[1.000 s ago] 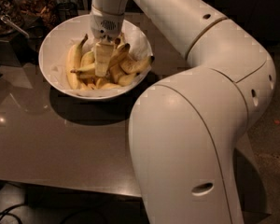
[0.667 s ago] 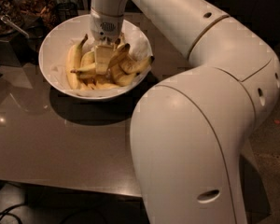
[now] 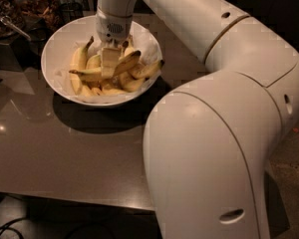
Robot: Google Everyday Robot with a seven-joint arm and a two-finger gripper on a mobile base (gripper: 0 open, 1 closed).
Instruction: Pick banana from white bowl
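Nearest the camera, the arm's large elbow housing (image 3: 209,158) has shifted slightly right and down from where it was a second ago, and the table (image 3: 50,153) and the white bowl (image 3: 52,71) are not displaced. A change is also seen in the bowl. The banana (image 3: 125,62) is now laid crosswise above the other bananas (image 3: 79,59), and its dark left end is raised slightly compared with a second ago. The gripper (image 3: 110,69) is positioned over the bowl's middle, with the fingers (image 3: 109,59) closed on the banana near its mid-length. A lift is judged not to have begun. The banana is not yet clear of the bowl, so the pick is not complete.

The right part of the table is hidden by the elbow housing. Only the front finger is shown, and the rear finger is hidden behind the banana. Contact between the banana's underside and the pile cannot be determined. The dark clutter (image 3: 40,6) beyond the bowl cannot be identified.
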